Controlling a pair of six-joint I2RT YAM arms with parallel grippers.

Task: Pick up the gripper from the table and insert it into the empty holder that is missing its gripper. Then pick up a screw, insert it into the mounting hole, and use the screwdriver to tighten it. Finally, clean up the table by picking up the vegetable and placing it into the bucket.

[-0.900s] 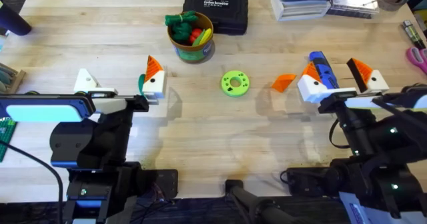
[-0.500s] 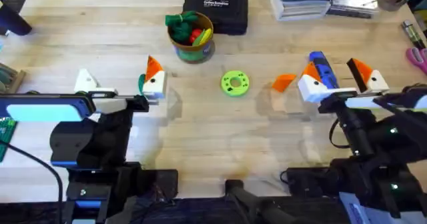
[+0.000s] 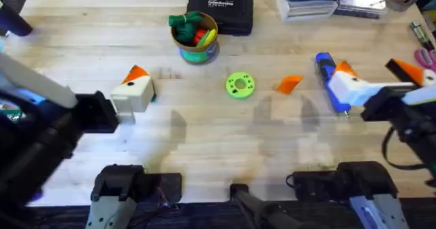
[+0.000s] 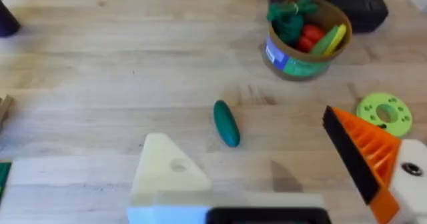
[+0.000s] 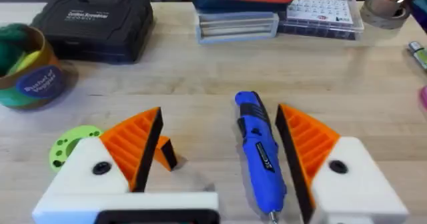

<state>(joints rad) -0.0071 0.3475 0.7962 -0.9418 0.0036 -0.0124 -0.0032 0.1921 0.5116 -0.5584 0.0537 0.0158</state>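
Both jaws are standing wide and gripping nothing: right gripper (image 5: 220, 157) is straddling the screwdriver (image 5: 259, 151); left gripper (image 4: 280, 167) is lacking one pad on its holder (image 4: 167, 171). Nothing is looking done yet: gripper (image 3: 289, 84) lying loose on the table (image 3: 204, 140), vegetable (image 4: 226, 123) outside the bucket (image 4: 307, 41).

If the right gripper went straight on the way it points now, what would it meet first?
Most likely the screwdriver: it lies on the table between the open fingers of the right gripper, running forward. Its height above the tool is unclear, so it might pass over.
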